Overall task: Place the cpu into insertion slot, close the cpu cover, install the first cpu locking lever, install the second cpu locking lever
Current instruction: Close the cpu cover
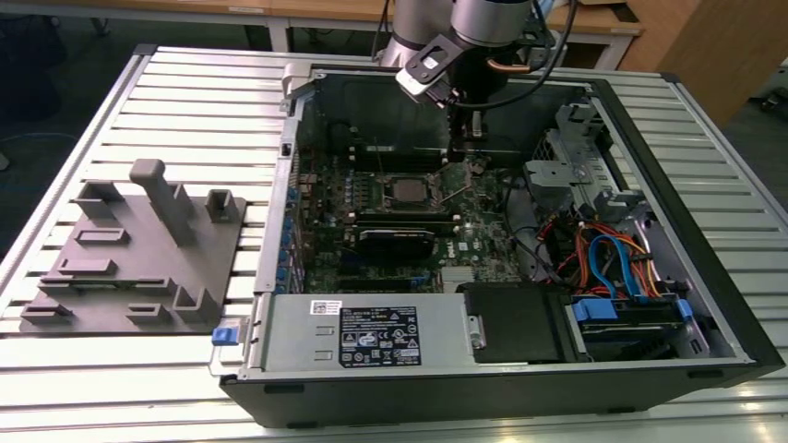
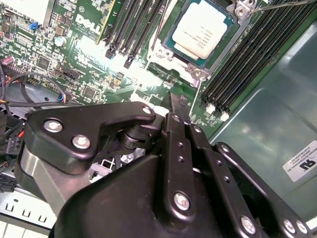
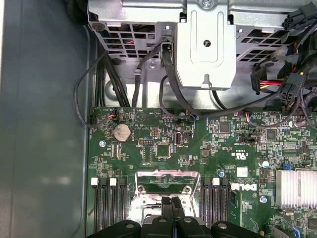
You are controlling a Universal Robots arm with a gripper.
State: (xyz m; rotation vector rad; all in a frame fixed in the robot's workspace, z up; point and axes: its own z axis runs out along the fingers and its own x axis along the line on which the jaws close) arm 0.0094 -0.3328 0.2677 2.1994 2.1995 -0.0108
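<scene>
the cpu [image 2: 200, 29] sits in the slot [image 1: 389, 189] on the green board, with the cover [image 2: 225, 48] standing open. the gripper [image 2: 176, 100] hangs just beside the slot, jaws pressed together with nothing between them, and a thin wire lever [image 2: 196, 95] is near the tips.

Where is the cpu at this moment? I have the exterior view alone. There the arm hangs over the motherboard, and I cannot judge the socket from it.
Observer: In the second wrist view the cpu lies flat inside the insertion slot, with its silver top facing up.
Operator: Thank you. And how is the gripper, open or shut?
Observer: Shut. In the first wrist view the gripper has its two fingertips closed together, over the edge of the slot.
</scene>
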